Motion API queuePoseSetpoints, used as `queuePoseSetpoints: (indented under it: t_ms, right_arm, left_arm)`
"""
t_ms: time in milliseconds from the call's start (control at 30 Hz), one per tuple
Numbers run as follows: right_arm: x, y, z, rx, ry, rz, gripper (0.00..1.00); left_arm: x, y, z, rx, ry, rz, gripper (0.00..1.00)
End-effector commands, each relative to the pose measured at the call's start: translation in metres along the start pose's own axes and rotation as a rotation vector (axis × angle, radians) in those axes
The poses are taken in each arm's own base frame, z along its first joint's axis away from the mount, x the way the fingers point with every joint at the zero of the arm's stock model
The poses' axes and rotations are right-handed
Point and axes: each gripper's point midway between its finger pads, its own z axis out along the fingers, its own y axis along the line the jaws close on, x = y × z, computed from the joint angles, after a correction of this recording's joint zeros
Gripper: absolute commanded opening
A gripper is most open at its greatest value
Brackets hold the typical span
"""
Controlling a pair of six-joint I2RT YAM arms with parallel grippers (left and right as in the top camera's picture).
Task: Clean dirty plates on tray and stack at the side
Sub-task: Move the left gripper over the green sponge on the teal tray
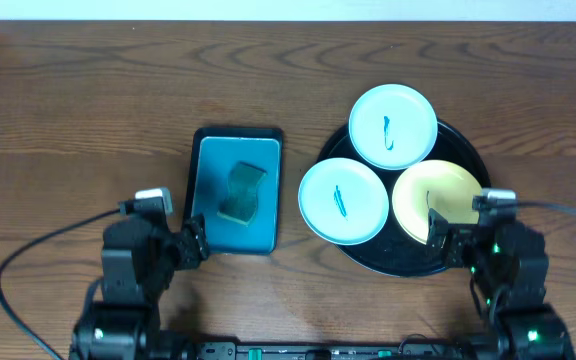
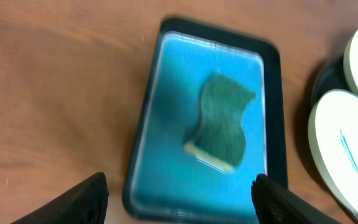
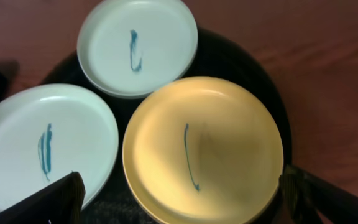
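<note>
Three plates lie on the round black tray (image 1: 466, 148). One mint plate (image 1: 393, 125) sits at the back, a second mint plate (image 1: 343, 202) overhangs the tray's left rim, and both carry blue scribbles. The pale yellow plate (image 1: 430, 190) at the front right bears a thin dark line. My right gripper (image 3: 180, 180) hangs open just in front of the yellow plate (image 3: 216, 143), holding nothing. My left gripper (image 2: 179, 184) is open and empty at the near end of the teal tray (image 2: 173, 93).
A green sponge (image 1: 240, 192) lies in the middle of the rectangular teal tray (image 1: 213, 170), left of the black tray. In the left wrist view the sponge (image 2: 222, 121) is ahead of the fingers, and the two mint plates show at the right edge. Bare wooden table surrounds both trays.
</note>
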Motion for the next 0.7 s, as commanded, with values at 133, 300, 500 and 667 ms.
queuePoseSetpoints:
  t_ms: [133, 300, 500, 667]
  right_arm:
    - [-0.018, 0.001, -0.003, 0.031, 0.126, 0.045, 0.99]
    - [-0.016, 0.003, 0.0, 0.022, 0.146, 0.047, 0.99]
    - [-0.018, 0.008, 0.0, -0.006, 0.139, 0.052, 0.99]
    - [-0.019, 0.008, 0.0, -0.007, 0.135, 0.052, 0.99]
  left_arm:
    - [-0.021, -0.011, -0.018, -0.009, 0.147, -0.028, 0.75]
    - [-0.016, -0.01, -0.02, -0.024, 0.197, -0.032, 0.75]
    - [-0.023, -0.01, -0.019, -0.023, 0.167, -0.029, 0.96]
    - [-0.052, -0.017, -0.015, 0.008, 0.052, -0.02, 0.97]
